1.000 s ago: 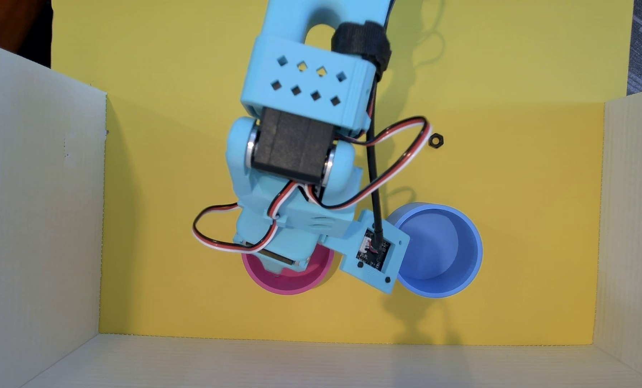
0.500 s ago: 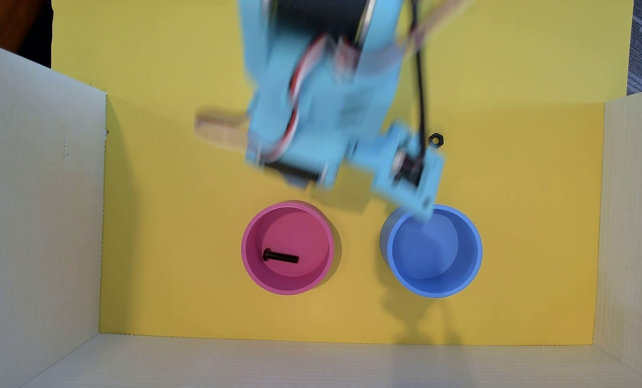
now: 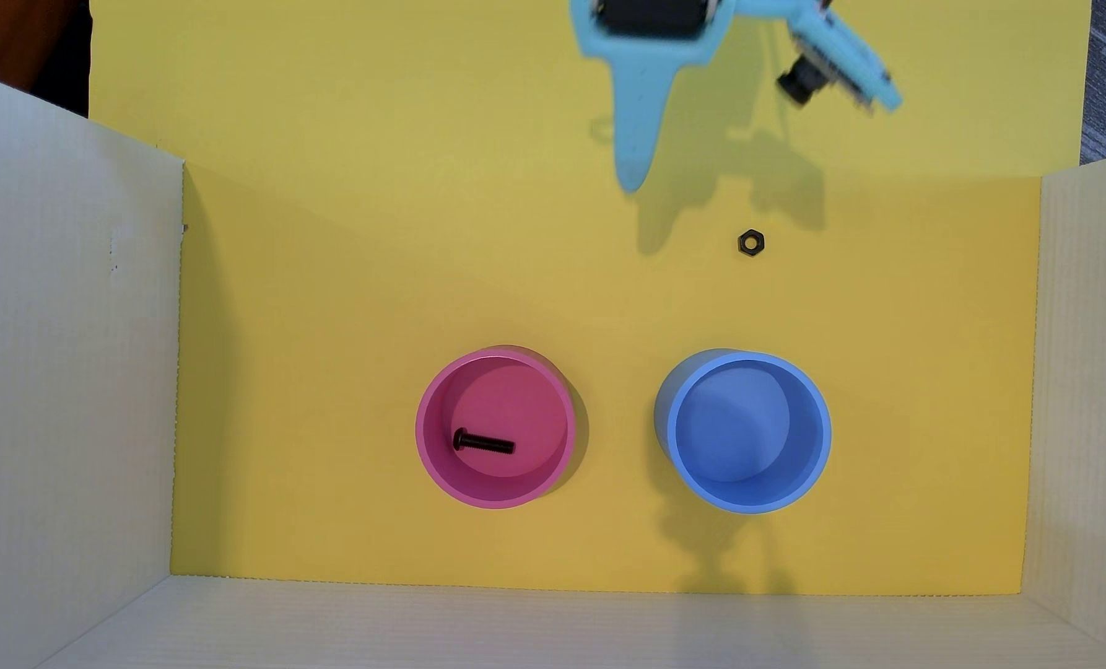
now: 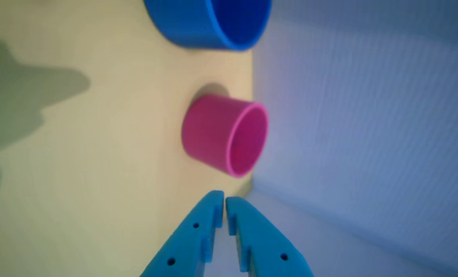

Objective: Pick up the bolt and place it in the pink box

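Lying flat on the floor of the pink box (image 3: 433, 399), the bolt (image 3: 483, 443) rested with its rounded head toward the left of the overhead view and its shaft pointing right, a little left of the middle. That placement read as the task's goal already met: the bolt was inside the pink container and touching nothing else. The blue cup (image 3: 820, 431) stood just beside it to the right, with nothing visible in it, and a small black nut (image 3: 751, 242) sat alone on the yellow worktop (image 3: 319, 289), well apart from both cups, which suggested it was a distractor left untouched.

The claw (image 4: 224, 200) hung near the top edge of the overhead view, well clear of the cups, a position that fitted a retreat after release. In the wrist view its two blue jaws stood almost together, only a thin slit between the tips, and nothing was held between them. They touched neither cup nor the worktop; the pink box (image 4: 213, 130) appeared beyond the tips, apart from them.
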### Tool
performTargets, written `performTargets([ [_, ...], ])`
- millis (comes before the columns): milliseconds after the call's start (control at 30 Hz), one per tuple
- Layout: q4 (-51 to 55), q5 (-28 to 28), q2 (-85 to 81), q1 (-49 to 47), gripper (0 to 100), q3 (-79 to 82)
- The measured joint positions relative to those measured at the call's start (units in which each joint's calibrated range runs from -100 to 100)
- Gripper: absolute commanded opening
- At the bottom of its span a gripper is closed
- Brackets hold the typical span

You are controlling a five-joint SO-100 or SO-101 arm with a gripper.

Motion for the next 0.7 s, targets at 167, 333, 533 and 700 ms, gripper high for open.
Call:
performTargets([
  [167,0.0,0.0,-12.6,-1.8,1,8.9],
  [333,2.6,0.0,-16.5,-3.4,1,11.6],
  [533,10.4,-2.8,-16.5,-5.2,1,15.6],
  [700,13.4,-4.9,-16.6,-5.1,1,21.0],
])
